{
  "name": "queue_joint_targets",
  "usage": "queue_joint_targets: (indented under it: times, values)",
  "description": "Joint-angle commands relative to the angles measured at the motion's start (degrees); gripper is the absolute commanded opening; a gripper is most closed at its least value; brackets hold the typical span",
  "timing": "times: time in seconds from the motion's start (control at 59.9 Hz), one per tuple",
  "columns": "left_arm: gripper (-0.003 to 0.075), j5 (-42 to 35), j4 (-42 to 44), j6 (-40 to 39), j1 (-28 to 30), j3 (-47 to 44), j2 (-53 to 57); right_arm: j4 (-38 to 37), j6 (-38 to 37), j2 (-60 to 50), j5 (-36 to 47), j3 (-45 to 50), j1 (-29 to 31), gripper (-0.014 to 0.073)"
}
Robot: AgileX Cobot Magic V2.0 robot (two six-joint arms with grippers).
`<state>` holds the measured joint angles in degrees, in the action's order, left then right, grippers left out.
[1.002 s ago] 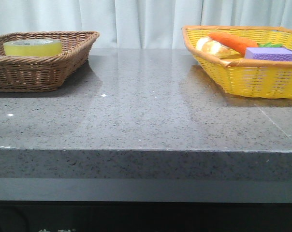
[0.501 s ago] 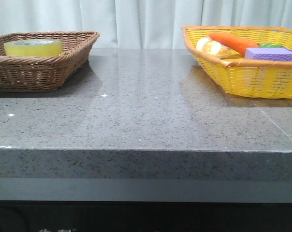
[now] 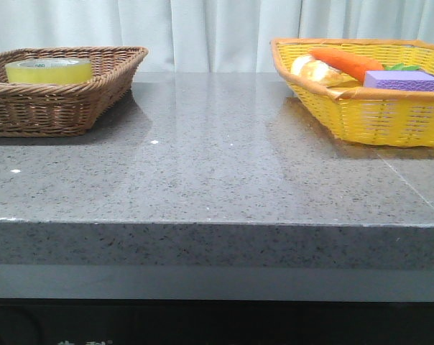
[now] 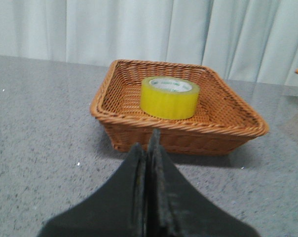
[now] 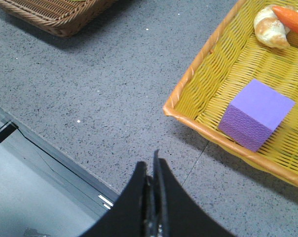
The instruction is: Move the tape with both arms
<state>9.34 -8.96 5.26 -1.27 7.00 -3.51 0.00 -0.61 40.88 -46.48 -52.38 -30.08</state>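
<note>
The tape (image 4: pixel 169 97) is a wide roll, translucent yellow, with a white inner core carrying small green lettering. It lies flat, hole up, in the brown basket (image 4: pixel 119 116) on the left side of the grey stone table (image 3: pixel 217 180); from the front only its upper part (image 3: pixel 48 70) shows above the basket rim.

Left gripper (image 4: pixel 150 148): black fingers pressed together, closed on nothing, hanging over the table just short of the brown basket, pointing at the tape. Right gripper (image 5: pixel 152 170): fingers also pressed together, empty, above the table near its front edge, beside the yellow basket (image 5: pixel 198 69). That basket holds a purple block (image 5: pixel 256 114), a bread roll (image 5: pixel 270 26) and a carrot (image 5: pixel 290 16).
</note>
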Motion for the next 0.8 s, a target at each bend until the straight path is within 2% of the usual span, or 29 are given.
queue_joint_targets:
  times: [0.0, 0.134, 0.217, 0.301, 0.785]
  values:
    - [-0.002, -8.9, 0.7, -0.9, 0.0, -1.5, 0.7, -0.4, 0.1, -0.1, 3.5, -1.4, 0.4, -0.0068]
    - [-0.002, -13.1, 1.8, -1.4, 0.0, -5.6, 3.9, -0.4, 0.1, -0.1, 3.5, -1.4, 0.4, -0.0068]
    - [-0.002, -16.2, 3.0, -4.6, 0.0, -7.8, 5.0, -0.4, 0.1, -0.1, 3.5, -1.4, 0.4, -0.0068]
    - [-0.002, -14.2, 5.7, -7.8, 0.0, -7.5, 5.0, -0.4, 0.1, -0.1, 3.4, -1.4, 0.4, -0.0068]
    - [-0.002, -13.5, 6.9, -7.7, -2.2, -7.7, 5.0, -0.4, 0.1, -0.1, 3.3, -1.4, 0.4, -0.0068]
